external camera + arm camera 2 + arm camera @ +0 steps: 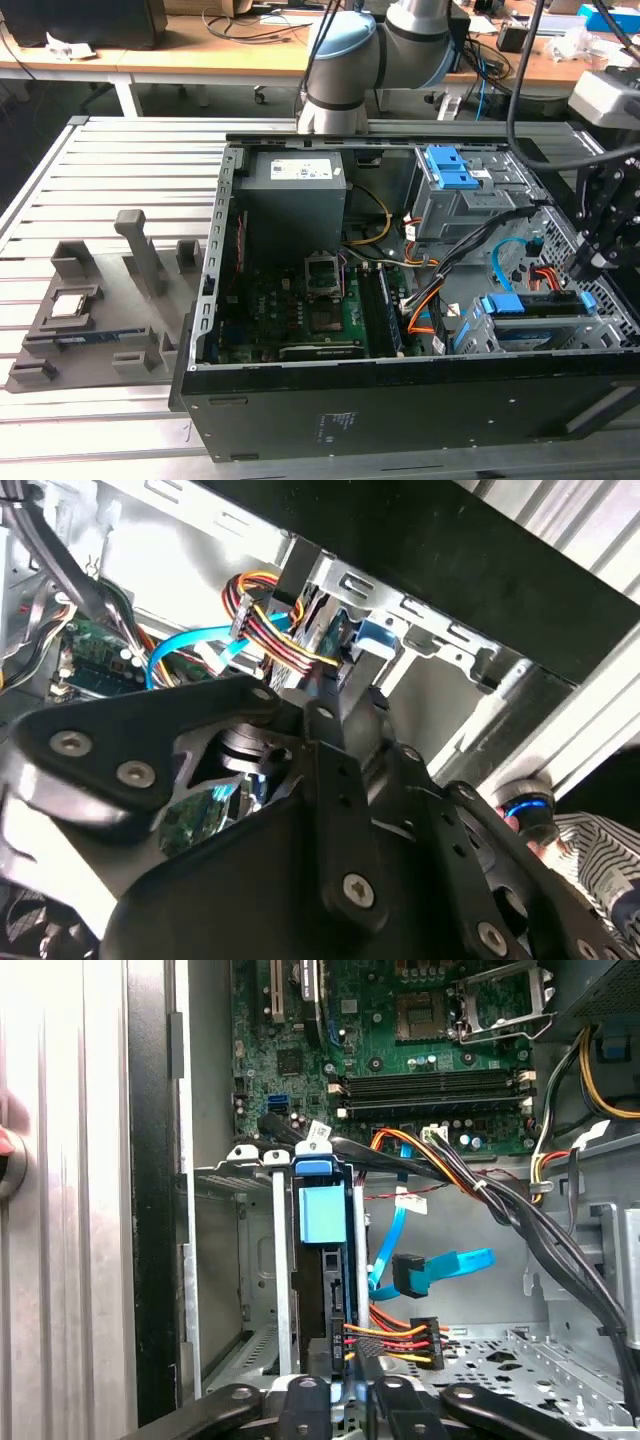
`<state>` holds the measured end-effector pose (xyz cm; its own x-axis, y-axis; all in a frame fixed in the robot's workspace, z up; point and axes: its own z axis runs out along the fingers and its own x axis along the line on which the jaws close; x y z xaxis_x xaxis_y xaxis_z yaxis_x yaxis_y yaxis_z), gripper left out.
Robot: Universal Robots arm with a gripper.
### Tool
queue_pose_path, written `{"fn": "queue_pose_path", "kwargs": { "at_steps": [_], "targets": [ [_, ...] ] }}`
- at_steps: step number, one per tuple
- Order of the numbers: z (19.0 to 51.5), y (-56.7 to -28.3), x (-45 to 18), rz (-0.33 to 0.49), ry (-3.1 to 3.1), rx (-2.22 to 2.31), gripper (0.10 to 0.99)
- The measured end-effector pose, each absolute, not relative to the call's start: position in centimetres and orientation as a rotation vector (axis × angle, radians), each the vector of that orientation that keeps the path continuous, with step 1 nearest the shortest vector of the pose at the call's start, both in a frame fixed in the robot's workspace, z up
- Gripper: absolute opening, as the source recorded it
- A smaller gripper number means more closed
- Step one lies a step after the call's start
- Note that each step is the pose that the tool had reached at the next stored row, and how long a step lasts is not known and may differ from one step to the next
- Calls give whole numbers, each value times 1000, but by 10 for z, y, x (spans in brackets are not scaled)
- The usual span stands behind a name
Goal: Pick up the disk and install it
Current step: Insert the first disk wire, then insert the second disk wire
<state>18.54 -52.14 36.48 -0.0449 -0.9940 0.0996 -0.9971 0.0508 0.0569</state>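
The exterior view is evenly and softly lit, and the inside of the computer case (pixel 400 290) is left in shade. In the first wrist view, strong glare is seen on the metal slats (pixel 60 1210) beside the case. The gripper linkage (pixel 330 810) is rendered dark but sharp.

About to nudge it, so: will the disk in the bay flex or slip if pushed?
Probably stiff: the disk is a flat slab in a blue bracket. It stands on edge between the bay walls, so it should slide, not tip.
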Motion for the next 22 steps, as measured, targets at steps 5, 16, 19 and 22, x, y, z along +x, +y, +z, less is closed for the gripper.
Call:
{"fn": "queue_pose_path", "kwargs": {
  "at_steps": [5, 16, 19, 22],
  "targets": [
    [386, -518, 185, 46, -2191, 2088, 106],
    [398, -518, 185, 47, -2191, 2088, 106],
    [398, -518, 185, 47, -2191, 2088, 106],
    [399, -518, 184, 47, -2191, 2088, 106]
  ]
}}
